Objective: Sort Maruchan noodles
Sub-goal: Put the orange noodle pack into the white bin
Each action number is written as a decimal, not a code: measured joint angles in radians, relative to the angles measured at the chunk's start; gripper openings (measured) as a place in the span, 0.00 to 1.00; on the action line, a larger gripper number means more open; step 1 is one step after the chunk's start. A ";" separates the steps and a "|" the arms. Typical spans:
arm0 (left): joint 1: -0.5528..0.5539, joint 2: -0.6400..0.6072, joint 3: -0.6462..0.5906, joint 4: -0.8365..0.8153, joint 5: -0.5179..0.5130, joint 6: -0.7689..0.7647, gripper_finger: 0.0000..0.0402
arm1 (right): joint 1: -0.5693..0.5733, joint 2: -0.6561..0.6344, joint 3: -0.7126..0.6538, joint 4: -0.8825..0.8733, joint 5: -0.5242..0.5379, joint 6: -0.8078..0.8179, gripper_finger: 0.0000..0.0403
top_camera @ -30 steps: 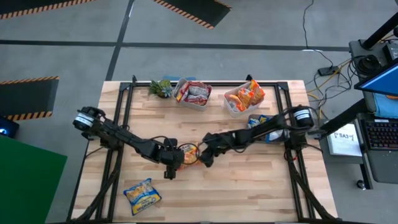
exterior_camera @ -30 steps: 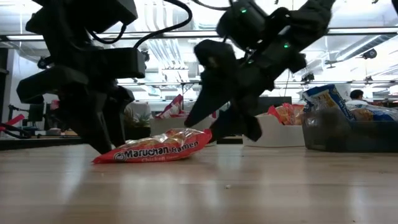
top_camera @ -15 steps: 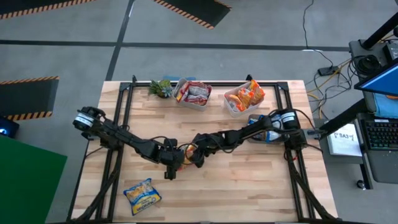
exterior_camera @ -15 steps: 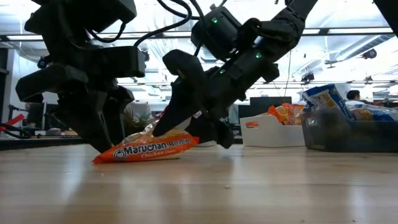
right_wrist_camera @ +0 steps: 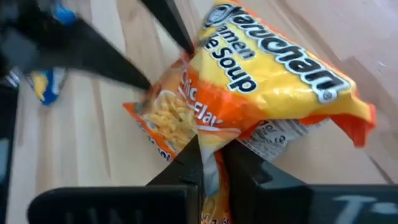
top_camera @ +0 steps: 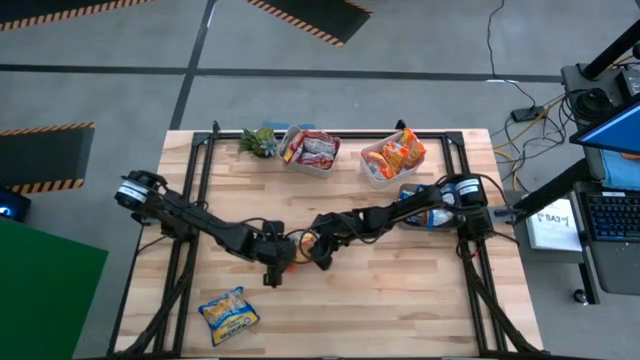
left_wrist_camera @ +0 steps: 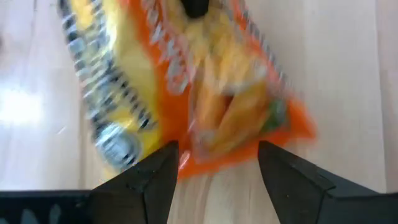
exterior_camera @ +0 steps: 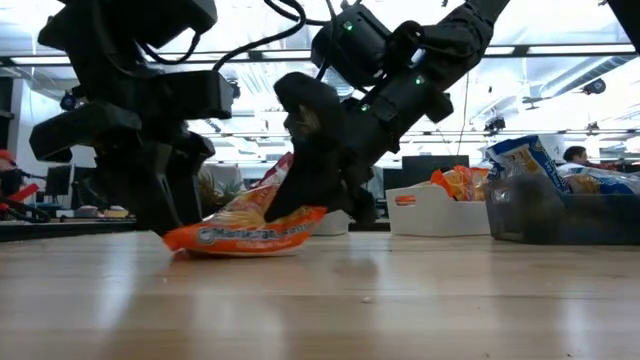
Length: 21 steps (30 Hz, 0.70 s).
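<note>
Mid-desk, right gripper (right_wrist_camera: 211,163) now pinched on the orange packet (exterior_camera: 250,225), edge newly lifted, left gripper (left_wrist_camera: 214,163) open around its far end; handover likely.

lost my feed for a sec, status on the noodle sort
Right gripper shut on orange Maruchan packet, one edge tilted up off table. Left gripper open beside it. Blue-yellow packet waiting near front edge. Nothing in the way.

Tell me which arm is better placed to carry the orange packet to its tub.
Right, probably. Its pincer is shut on the orange packet's edge, tilting it up; the left pincer is open beside it.
</note>
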 joint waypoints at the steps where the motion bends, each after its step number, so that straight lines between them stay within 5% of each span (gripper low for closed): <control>1: 0.000 -0.010 0.000 -0.015 -0.001 0.002 0.51 | 0.000 -0.007 0.000 -0.016 0.000 -0.011 0.08; 7: -0.004 -0.119 0.000 -0.079 -0.065 0.023 0.51 | -0.005 -0.085 -0.001 -0.136 0.008 -0.081 0.07; 21: -0.002 -0.386 0.000 -0.014 -0.469 0.120 0.51 | -0.097 -0.464 -0.001 -0.532 0.148 -0.255 0.07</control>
